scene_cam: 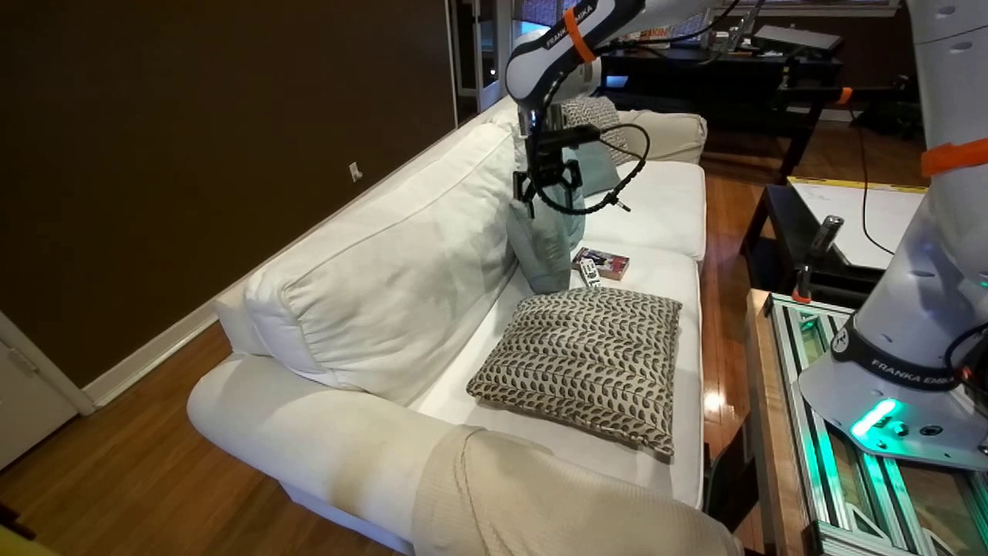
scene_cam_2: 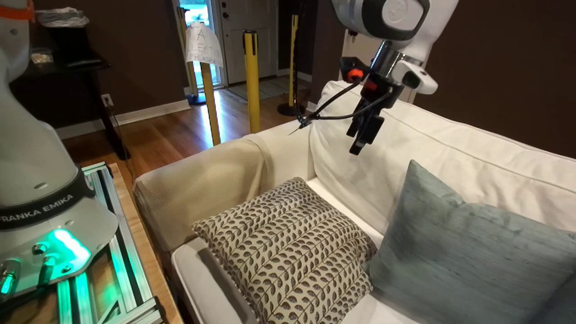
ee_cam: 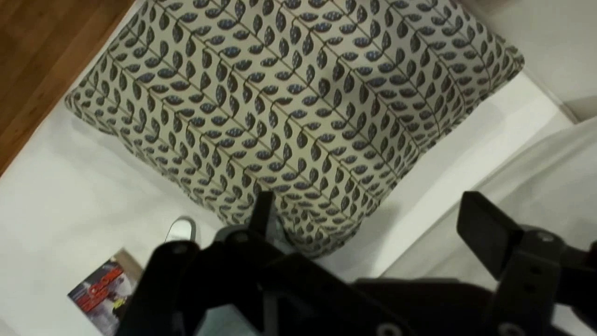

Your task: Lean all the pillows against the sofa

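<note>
We count one square leaf-print pillow (scene_cam: 583, 367), flat on white fabric sofa (scene_cam: 297, 425); at least two teal pillows (scene_cam: 543, 247), nearer one creased, leaning against back cushion (scene_cam: 394, 270); one book (scene_cam: 608, 265). Gripper (ee_cam: 373, 220) spread wide above, empty.

Teal pillow (ee_cam: 226, 323) (little of it visible) behind the gripper (ee_cam: 371, 217) in the wrist view

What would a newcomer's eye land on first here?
Probably the leaf-patterned throw pillow lying on the white sofa, near its armrest. Beside it, a plain teal throw pillow leans against the back cushion. Black robot fingers, spread open, hang over the sofa.
</note>
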{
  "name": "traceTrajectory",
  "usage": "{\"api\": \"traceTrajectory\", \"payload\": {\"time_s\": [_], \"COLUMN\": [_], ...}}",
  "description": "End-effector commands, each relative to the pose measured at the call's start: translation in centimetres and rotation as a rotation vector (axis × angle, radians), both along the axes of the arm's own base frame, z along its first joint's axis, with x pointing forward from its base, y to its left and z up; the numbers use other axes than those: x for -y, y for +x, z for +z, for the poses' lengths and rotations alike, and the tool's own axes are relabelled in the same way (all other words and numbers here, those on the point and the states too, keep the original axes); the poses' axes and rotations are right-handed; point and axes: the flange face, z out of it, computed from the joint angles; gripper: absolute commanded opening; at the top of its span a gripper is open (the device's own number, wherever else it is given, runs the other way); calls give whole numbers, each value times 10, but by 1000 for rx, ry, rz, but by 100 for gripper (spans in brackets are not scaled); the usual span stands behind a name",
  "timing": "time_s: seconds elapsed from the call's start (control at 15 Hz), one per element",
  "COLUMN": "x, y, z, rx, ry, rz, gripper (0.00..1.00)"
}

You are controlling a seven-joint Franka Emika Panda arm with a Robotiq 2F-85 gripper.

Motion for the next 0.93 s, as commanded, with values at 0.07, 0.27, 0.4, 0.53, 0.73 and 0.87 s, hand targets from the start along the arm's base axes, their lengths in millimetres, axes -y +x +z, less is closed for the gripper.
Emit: {"api": "traceTrajectory", "payload": {"time_s": [0.07, 0.27, 0.4, 0.53, 0.73, 0.87], "x": [-46, -70, -81, -87, -82, -71], "y": [-12, -9, -5, -6, -8, -8], "z": [-72, -111, -131, -153, -178, -191], "rx": [-102, -38, 49, 101, 154, 154], "ry": [16, -66, -120, -147, -174, -177], "rz": [6, 75, 128, 144, 126, 105], "gripper": [100, 100, 100, 100, 100, 100]}}
